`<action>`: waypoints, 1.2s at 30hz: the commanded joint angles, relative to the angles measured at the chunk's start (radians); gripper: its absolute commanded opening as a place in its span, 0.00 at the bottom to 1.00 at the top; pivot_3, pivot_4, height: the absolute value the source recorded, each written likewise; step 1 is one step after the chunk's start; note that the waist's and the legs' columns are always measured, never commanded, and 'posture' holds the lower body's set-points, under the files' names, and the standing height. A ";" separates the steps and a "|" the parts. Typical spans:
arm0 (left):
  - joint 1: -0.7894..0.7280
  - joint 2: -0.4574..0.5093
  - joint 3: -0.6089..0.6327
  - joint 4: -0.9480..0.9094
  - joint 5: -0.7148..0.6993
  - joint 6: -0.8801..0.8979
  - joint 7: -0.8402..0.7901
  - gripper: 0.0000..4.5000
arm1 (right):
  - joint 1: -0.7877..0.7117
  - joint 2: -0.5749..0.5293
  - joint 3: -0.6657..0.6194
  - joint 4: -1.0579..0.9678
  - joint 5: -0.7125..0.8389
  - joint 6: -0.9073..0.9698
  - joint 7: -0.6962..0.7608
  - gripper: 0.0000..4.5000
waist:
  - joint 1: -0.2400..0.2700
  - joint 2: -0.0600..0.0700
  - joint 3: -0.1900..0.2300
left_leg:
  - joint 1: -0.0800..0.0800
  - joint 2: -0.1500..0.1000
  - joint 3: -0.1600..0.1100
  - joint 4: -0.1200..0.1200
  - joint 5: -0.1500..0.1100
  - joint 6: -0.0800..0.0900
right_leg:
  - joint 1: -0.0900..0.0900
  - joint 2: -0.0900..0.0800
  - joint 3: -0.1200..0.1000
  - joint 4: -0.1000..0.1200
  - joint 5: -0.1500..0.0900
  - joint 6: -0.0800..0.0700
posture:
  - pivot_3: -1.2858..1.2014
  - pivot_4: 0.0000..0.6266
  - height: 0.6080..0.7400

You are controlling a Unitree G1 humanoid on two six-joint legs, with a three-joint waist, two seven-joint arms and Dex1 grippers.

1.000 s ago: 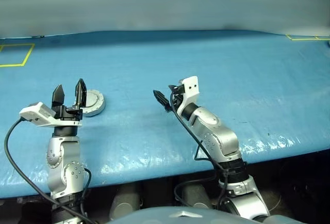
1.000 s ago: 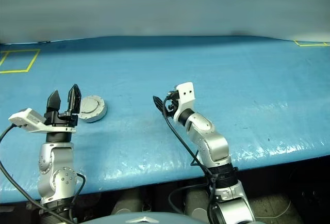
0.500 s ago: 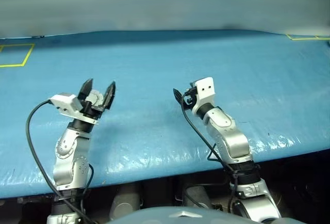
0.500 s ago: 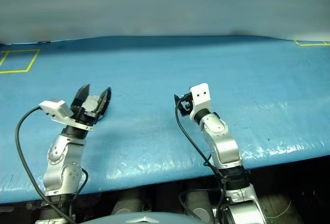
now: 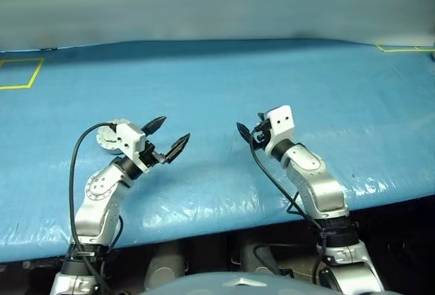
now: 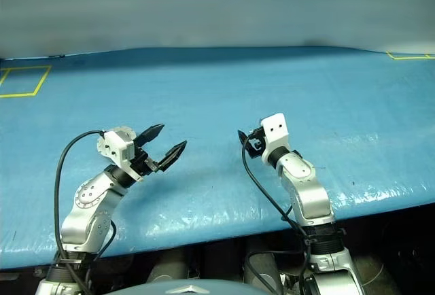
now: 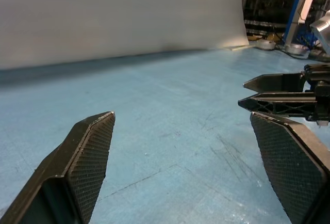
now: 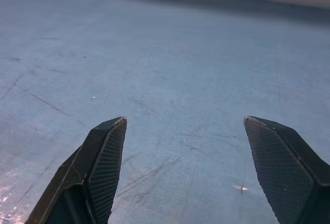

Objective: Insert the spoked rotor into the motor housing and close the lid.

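Left wrist view shows the left gripper (image 7: 180,167) spread wide on nothing, and the right gripper (image 8: 198,170) gapes empty too. Closed-looking round silver case, probably the motor housing with the lid (image 5: 107,136) on, sits on the blue table (image 5: 272,77) just behind the left wrist, so the job looks basically done.

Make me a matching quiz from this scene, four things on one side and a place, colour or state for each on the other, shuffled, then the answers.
Things:
1. left claw
2. right claw
3. round metal disc
4. table cover

Descriptions:
A. open and empty, near the middle of the table
B. lying on the table, partly hidden behind a wrist
C. open and empty, just beside the disc
D. blue

Pairs: 1-C, 2-A, 3-B, 4-D
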 commanded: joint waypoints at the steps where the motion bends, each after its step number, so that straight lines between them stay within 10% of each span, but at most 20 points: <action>1: -0.003 0.012 -0.009 -0.007 0.015 0.002 -0.016 1.00 | -0.010 -0.010 -0.003 -0.041 0.002 0.005 0.012 0.85 | 0.000 0.000 0.000 | 0.000 0.000 0.000 0.000 0.000 0.000 | 0.000 0.000 0.000 0.000 0.000 0.000 | 0.52 0.24 1.00; 36: -0.009 -0.011 -0.002 -0.002 0.023 0.005 -0.008 1.00 | -0.015 0.005 0.014 -0.069 -0.014 -0.009 0.011 0.85 | 0.001 0.000 0.000 | 0.000 0.000 0.000 0.000 0.001 -0.001 | 0.000 0.000 0.000 0.000 0.001 0.001 | 0.52 0.24 1.00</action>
